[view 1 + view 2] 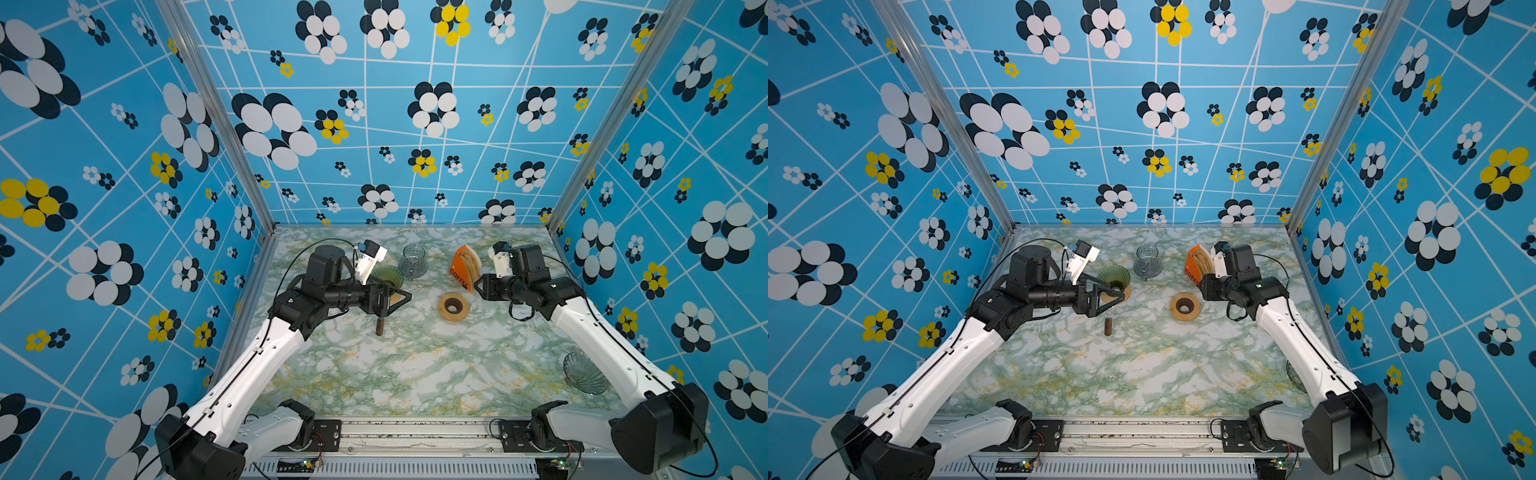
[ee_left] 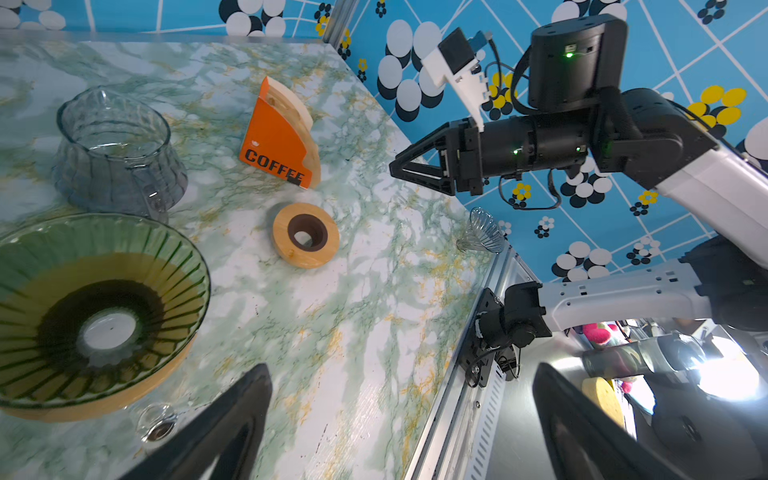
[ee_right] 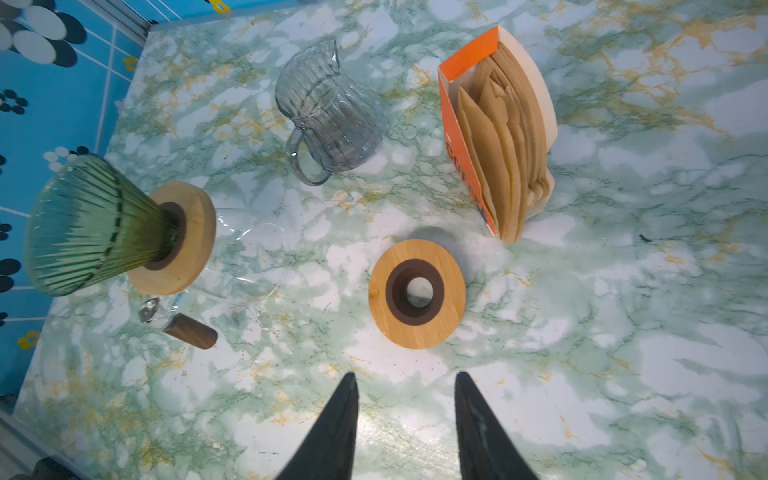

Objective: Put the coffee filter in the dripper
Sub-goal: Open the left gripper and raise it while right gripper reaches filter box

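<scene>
A green ribbed glass dripper (image 1: 386, 276) (image 3: 91, 224) stands on a wooden collar at the back left of the table. Brown paper coffee filters (image 3: 498, 153) stand fanned inside an orange holder (image 1: 457, 270) (image 2: 278, 141) marked COFFEE, at the back right. My left gripper (image 1: 399, 297) (image 2: 399, 374) hovers just beside the dripper, wide open and holding nothing. Close to the holder's near side, my right gripper (image 1: 478, 286) (image 3: 406, 376) is open by a narrow gap with only table showing between its fingers.
A loose wooden ring (image 1: 453, 306) lies between the grippers. A grey glass pitcher (image 1: 412, 259) stands at the back. Below the dripper sits a clear glass vessel with a brown wooden handle (image 1: 379, 326). A clear glass cone (image 1: 584, 374) lies at the front right, beside the right arm.
</scene>
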`<action>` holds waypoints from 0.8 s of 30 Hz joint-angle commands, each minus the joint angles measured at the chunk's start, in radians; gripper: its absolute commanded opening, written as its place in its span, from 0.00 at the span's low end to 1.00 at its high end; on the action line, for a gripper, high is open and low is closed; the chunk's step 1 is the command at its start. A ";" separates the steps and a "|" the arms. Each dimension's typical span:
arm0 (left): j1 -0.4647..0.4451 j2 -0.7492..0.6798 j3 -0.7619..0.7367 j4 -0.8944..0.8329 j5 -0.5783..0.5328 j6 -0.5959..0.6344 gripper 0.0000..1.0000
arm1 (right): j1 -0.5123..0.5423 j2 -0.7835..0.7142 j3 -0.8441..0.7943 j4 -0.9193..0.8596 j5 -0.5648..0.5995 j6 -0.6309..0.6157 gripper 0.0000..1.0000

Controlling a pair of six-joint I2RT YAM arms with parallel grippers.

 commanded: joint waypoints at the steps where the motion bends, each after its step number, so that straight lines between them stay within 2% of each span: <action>1: -0.037 0.077 0.132 -0.018 0.050 0.067 0.99 | -0.045 0.060 0.012 0.056 -0.037 -0.017 0.38; 6: -0.065 0.126 0.173 -0.003 0.030 0.131 0.99 | -0.089 0.144 0.032 0.112 -0.061 -0.024 0.30; 10: -0.066 0.120 0.123 0.021 0.047 0.146 0.99 | -0.113 0.216 0.093 0.093 -0.096 -0.046 0.25; 13: -0.070 0.110 0.085 0.049 0.052 0.129 0.99 | -0.126 0.263 0.123 0.095 -0.106 -0.045 0.23; 24: -0.102 0.117 0.092 0.003 0.033 0.143 0.99 | -0.128 0.437 0.269 0.067 -0.121 -0.046 0.17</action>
